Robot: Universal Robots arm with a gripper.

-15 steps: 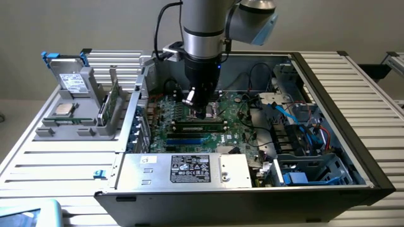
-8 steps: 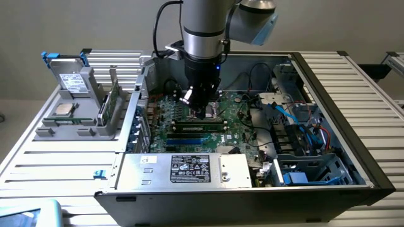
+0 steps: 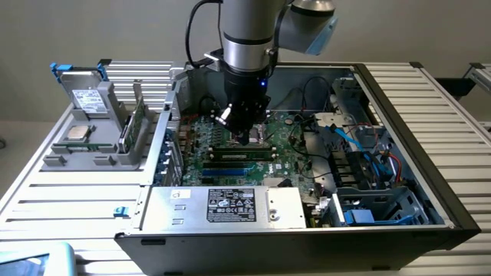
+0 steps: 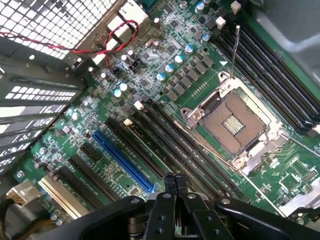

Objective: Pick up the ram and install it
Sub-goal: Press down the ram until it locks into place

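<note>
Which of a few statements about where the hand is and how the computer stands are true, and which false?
1. The hand hangs over the motherboard inside the case. True.
2. A side panel closes the case. False: it lies open, its inside showing.
3. The processor socket is bare, with no cooler on it. True.
4. The hand's fingers are spread wide. False: they are shut together.
5. Every slot on the motherboard is black. False: one long slot is blue.
</note>
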